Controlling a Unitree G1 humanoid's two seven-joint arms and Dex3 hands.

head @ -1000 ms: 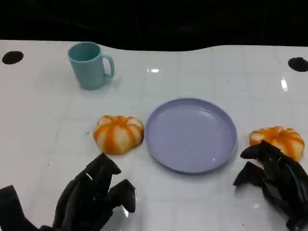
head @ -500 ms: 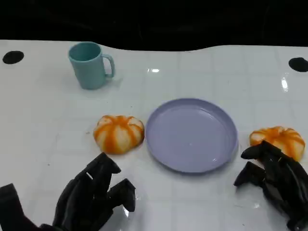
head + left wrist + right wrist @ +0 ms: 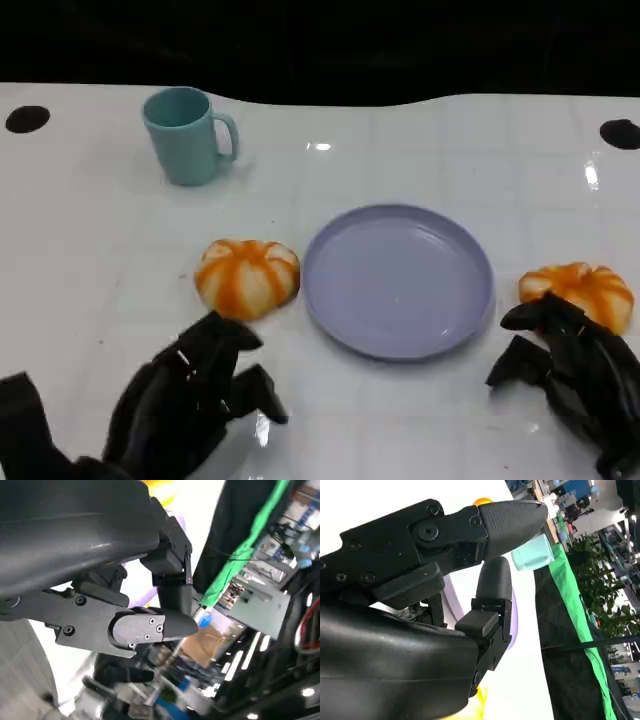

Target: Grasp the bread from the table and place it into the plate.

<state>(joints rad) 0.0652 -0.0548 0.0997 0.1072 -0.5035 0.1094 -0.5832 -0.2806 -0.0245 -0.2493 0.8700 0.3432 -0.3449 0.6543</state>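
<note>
Two orange-striped breads lie on the white table (image 3: 420,430), one on each side of the lilac plate (image 3: 398,280). Just ahead of the left hand (image 3: 190,400) sits the left bread (image 3: 247,277), apart from its fingertips and close beside the plate's rim. That hand grasps nothing, its fingers loosely spread. Touching or nearly touching the right hand (image 3: 565,365) is the right bread (image 3: 578,292), just beyond its raised fingers, which are parted and grasp nothing. Farther off beyond the left hand stands a teal mug (image 3: 187,135).
</note>
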